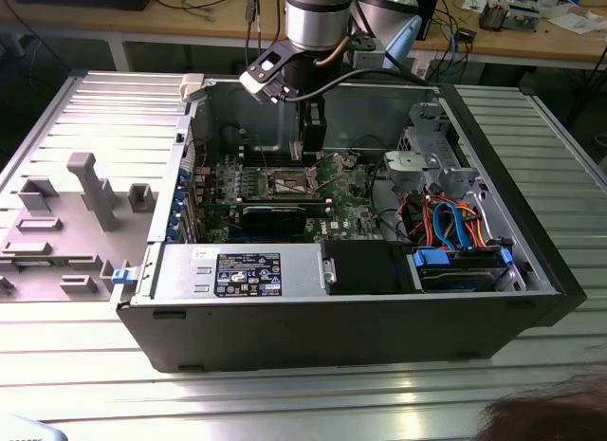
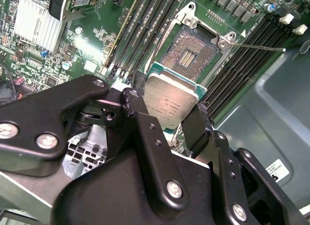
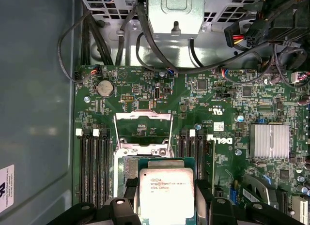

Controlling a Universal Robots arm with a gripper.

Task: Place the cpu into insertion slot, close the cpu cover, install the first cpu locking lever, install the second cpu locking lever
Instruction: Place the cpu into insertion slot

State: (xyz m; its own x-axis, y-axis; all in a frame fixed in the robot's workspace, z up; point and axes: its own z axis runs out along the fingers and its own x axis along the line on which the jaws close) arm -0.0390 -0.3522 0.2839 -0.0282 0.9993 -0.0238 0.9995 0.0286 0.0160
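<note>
1. Ribbed metal bench, carrying an open computer case laid on its side. Green motherboard exposed inside.
2. Gripper: lowered into the case on the arm I am running. In both wrist views it is clenched on the cpu, one black finger against each of two opposite edges.
3. Cpu: silvery top facing up, carried above the board and apart from it. In the second wrist view it sits just beside the socket, overlapping its near rim. How high it hangs I cannot tell.
4. Insertion slot: dark centre bare, no chip seated.
5. Cpu cover: swung up on its hinge, window frame standing clear of the socket.
6. Locking lever: thin wire angled out to the side, evidently unlatched.
7. Step in hand, by my judgement: the first, placing the cpu. Cover and both levers are not yet dealt with.
8. Requirement, as I judge it: the chip must be squared to the socket rim and kept flat on the way in. A tilted or offset entry could harm the contacts.
</note>
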